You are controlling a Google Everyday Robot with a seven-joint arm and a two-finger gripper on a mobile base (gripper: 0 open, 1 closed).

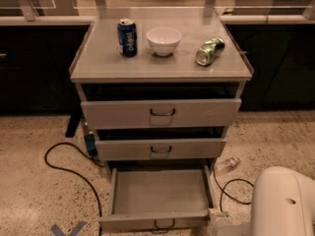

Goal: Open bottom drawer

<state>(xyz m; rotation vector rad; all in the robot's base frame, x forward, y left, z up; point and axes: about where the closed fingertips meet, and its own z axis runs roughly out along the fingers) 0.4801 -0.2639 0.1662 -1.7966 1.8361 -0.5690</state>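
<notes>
Pepsi, going by the white lettering, on the blue can point(127, 37) standing at the left of the worktop point(162, 68). A white bowl point(164, 41) sits just beside it, and a green can point(209, 51) lies on its side at the right, label too blurry for me to read. The bottom drawer point(160, 191) is pulled way out, well past the two drawers above it, shallow grey tray showing, small dark handle point(164, 224) at front centre. Low on the right, the gripper point(217, 214) sits right by the drawer's front right corner, next to the white arm point(283, 203). Open or closed? Honestly can't tell.
</notes>
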